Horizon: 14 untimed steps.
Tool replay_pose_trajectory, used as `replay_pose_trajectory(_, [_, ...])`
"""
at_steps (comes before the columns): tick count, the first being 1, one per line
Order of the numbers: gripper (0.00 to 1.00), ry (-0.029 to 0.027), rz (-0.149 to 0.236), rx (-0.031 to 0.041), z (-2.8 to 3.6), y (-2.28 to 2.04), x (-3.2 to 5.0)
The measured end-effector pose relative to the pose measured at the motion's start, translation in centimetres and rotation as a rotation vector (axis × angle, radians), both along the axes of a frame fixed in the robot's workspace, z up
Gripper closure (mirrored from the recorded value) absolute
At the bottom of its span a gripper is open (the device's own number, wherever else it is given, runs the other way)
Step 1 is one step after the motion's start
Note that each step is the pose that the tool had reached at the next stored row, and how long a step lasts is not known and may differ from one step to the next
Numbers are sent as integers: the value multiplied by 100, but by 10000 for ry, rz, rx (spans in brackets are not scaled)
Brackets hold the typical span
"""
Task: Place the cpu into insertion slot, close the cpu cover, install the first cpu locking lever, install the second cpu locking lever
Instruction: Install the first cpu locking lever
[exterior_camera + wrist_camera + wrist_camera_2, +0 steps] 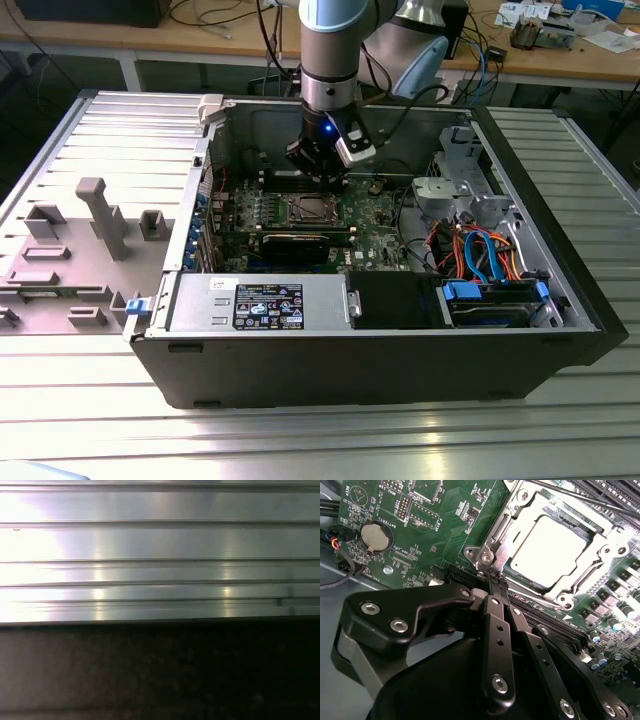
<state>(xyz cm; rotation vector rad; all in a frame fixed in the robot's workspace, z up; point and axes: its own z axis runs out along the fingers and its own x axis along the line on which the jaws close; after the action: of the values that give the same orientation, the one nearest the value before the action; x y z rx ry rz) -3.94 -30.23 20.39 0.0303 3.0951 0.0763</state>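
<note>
While my arm hangs down inside the big open black computer case [560,320], I see my black gripper [496,580] right beside one corner of the small square insertion slot [516,509] with the silver metal rim. Its two thin black fingers [498,611] are pressed close together, with almost no gap, and their tips sit at the slot's corner, next to a round silver screw [486,557]. I cannot tell if they pinch anything. The small flat square cpu [547,547] with the dull grey metal top lies flat in the slot. The thin square silver cpu cover [594,572] lies down around the chip, and the chip shows through its window. A thin dark metal rod [580,495] runs along the far side of the slot. Away from the slot, on the green board [452,522], sits a round silver coin battery [374,536]. In the exterior view the slot [308,211] is just below the gripper [322,168], and a long black card [295,245] lies just in front of the slot. The first wrist view shows shiny ribbed metal [160,545].
</note>
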Motion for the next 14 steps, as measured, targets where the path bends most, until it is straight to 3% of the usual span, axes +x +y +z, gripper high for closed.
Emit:
replay_pose_trajectory(8, [89, 0, 0, 0, 4, -2, 0])
replay_pose_trajectory(14, [89, 1, 0, -59, -2, -3, 2])
